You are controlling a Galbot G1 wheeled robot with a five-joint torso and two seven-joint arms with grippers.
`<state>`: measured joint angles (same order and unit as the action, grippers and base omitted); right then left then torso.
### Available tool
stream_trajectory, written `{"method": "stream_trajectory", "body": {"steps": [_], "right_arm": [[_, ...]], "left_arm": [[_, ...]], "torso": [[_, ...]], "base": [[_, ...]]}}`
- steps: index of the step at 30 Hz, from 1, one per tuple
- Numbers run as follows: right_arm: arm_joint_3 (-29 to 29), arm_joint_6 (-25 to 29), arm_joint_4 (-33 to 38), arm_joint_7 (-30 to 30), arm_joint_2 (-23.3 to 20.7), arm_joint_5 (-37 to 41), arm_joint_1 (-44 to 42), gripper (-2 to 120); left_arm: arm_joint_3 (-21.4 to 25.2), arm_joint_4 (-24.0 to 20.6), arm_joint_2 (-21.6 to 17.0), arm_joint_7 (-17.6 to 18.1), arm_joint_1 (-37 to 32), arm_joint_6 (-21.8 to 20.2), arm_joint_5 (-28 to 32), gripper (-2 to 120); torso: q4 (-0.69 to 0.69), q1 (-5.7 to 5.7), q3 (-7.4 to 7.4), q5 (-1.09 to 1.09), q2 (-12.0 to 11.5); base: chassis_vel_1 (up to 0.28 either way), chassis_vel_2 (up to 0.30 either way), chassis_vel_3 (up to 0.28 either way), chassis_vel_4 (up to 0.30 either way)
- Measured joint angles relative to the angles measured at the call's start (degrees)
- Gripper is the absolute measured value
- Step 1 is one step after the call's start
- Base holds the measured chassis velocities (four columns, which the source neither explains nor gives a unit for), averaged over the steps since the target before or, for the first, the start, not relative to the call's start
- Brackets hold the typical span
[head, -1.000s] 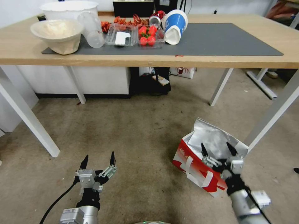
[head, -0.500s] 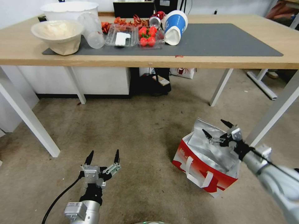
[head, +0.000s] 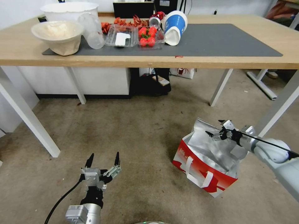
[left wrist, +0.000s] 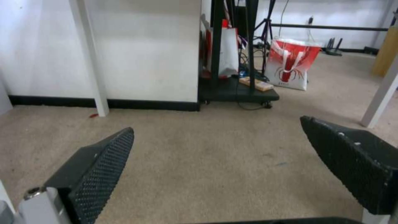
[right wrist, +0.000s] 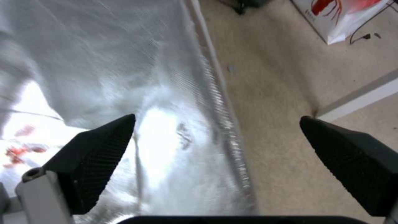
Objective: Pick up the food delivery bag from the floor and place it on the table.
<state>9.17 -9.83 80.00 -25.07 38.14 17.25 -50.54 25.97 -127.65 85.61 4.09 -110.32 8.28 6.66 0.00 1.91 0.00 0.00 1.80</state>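
The food delivery bag (head: 204, 169) stands open on the floor (head: 130, 130), red and white outside with a white strap handle and crumpled foil lining (right wrist: 124, 62). My right gripper (head: 215, 127) is open at the bag's far upper rim. In the right wrist view its jaws (right wrist: 217, 124) straddle the foil edge, one finger over the lining and the other over bare floor. My left gripper (head: 104, 155) hangs open low over the floor to the bag's left, holding nothing (left wrist: 215, 133). The table (head: 218, 61) with its dark grey mat (head: 224, 39) stretches across the back.
A white table leg (head: 277, 109) slants just right of the bag. On the table's left end are a bowl (head: 57, 34), clear cups, a box of red fruit (head: 148, 35) and a tipped blue-white cup (head: 174, 25). A black cart (head: 155, 82) and another red-white bag (left wrist: 292, 67) sit underneath.
My right arm swung out to the right, and its gripper lowered from the bag's middle to the far foil rim and turned sideways. The left gripper moved slightly.
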Motion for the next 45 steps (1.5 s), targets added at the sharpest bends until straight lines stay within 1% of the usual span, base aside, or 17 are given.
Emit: {"method": "stream_trajectory", "body": {"steps": [5, 7, 15, 23, 24, 25, 29, 30, 32, 33, 35, 36, 38, 39, 43, 44, 45], "right_arm": [[-2.6, -0.6, -2.3, -1.1, 0.0, -0.8, 2.8, 100], [-5.1, -1.5, -5.5, -2.8, 0.6, -1.3, 5.6, 100], [-5.6, -2.4, -6.3, -4.5, 0.7, -0.8, 5.6, 100], [-3.5, -2.1, -6.2, -6.4, 0.8, -1.2, 2.7, 98], [-3.4, -2.1, -6.2, -6.5, 0.8, -1.0, 2.4, 94], [-3.4, -2.1, -6.2, -6.5, 0.8, -1.0, 2.4, 94], [-3.1, -2.0, -6.2, -5.9, 0.7, 0.2, 2.2, 80], [-3.1, -2.0, -6.2, -5.9, 0.7, 0.2, 2.2, 80], [-3.1, -2.0, -6.1, -5.6, 0.7, 0.7, 2.2, 69], [-3.1, -2.0, -6.1, -5.6, 0.7, 0.7, 2.2, 69], [-3.1, -1.9, -6.0, -5.4, 0.7, 0.9, 2.2, 60], [-3.1, -1.9, -6.0, -5.4, 0.7, 0.9, 2.2, 60], [-3.3, -1.9, -5.9, -5.3, 0.8, 1.0, 2.2, 47], [-3.3, -1.9, -5.9, -5.3, 0.8, 1.0, 2.2, 47], [-3.4, -1.6, -6.2, -5.5, 0.8, 0.9, 2.5, 30], [-3.4, -1.6, -6.2, -5.5, 0.8, 0.9, 2.5, 30], [-3.4, -1.5, -6.3, -5.7, 0.8, 0.8, 2.5, 27]], "left_arm": [[0.1, -0.4, 0.1, 0.0, -0.4, 0.1, -0.3, 100], [-0.1, -0.5, 0.8, -0.1, -0.7, 0.6, -0.9, 100], [-0.7, 0.5, 1.4, 0.0, -0.8, 1.8, -1.6, 100], [-0.8, 0.5, 1.2, 0.1, -0.4, 1.8, -1.4, 100], [-0.8, 0.5, 1.1, 0.1, -0.4, 1.8, -1.4, 100], [-0.8, 0.5, 1.1, 0.1, -0.4, 1.8, -1.4, 100], [-0.8, 0.6, 1.0, 0.3, -0.3, 1.8, -1.3, 100], [-0.8, 0.6, 1.0, 0.3, -0.3, 1.8, -1.3, 100], [-0.8, 0.6, 0.9, 0.3, -0.3, 1.9, -1.3, 100], [-0.8, 0.6, 0.9, 0.3, -0.3, 1.9, -1.3, 100], [-0.8, 0.5, 0.9, 0.3, -0.4, 1.9, -1.3, 100], [-0.8, 0.5, 0.9, 0.3, -0.4, 1.9, -1.3, 100], [-0.8, 0.5, 0.9, 0.3, -0.4, 1.9, -1.3, 100], [-0.8, 0.5, 0.9, 0.3, -0.4, 1.9, -1.3, 100], [-0.8, 0.4, 0.9, 0.5, -0.6, 2.0, -1.3, 100], [-0.8, 0.4, 0.9, 0.5, -0.6, 2.0, -1.3, 100], [-0.8, 0.3, 0.9, 0.6, -0.7, 2.0, -1.3, 100]], "torso": [[0.00, 0.00, 0.00, 0.00, 0.0], [-0.01, 0.00, 0.00, 0.00, 0.0], [-0.01, 0.00, 0.00, -0.01, 0.0], [-0.01, 0.00, -0.01, 0.00, 0.1], [-0.01, 0.00, -0.01, 0.00, 0.1], [-0.01, 0.00, -0.01, 0.00, 0.1], [0.00, 0.00, -0.01, 0.00, 0.1], [0.00, 0.00, -0.01, 0.00, 0.1], [-0.01, 0.00, -0.01, 0.00, 0.1], [-0.01, 0.00, -0.01, 0.00, 0.1], [0.00, 0.00, -0.01, 0.00, 0.1], [0.00, 0.00, -0.01, 0.00, 0.1], [-0.01, 0.00, -0.01, 0.00, 0.1], [-0.01, 0.00, -0.01, 0.00, 0.1], [0.00, 0.00, -0.01, 0.00, 0.1], [0.00, 0.00, -0.01, 0.00, 0.1], [0.00, 0.01, -0.01, 0.00, 0.1]], "base": [[0.000, 0.000, 0.000, 0.000], [0.000, 0.000, 0.000, 0.000], [0.000, 0.000, 0.000, 0.000], [0.000, 0.000, 0.000, 0.000], [0.000, 0.000, 0.000, 0.000], [0.000, 0.000, 0.000, 0.000], [0.000, 0.000, 0.000, 0.000], [0.000, 0.000, 0.000, 0.000], [0.000, 0.000, 0.000, 0.000], [0.000, 0.000, 0.000, 0.000], [0.000, 0.000, 0.000, 0.000], [0.000, 0.000, 0.000, 0.000], [0.000, 0.000, 0.000, 0.000], [0.000, 0.000, 0.000, 0.000], [0.000, 0.000, 0.000, 0.000], [0.000, 0.000, 0.000, 0.000], [0.000, 0.000, 0.000, 0.000]]}}
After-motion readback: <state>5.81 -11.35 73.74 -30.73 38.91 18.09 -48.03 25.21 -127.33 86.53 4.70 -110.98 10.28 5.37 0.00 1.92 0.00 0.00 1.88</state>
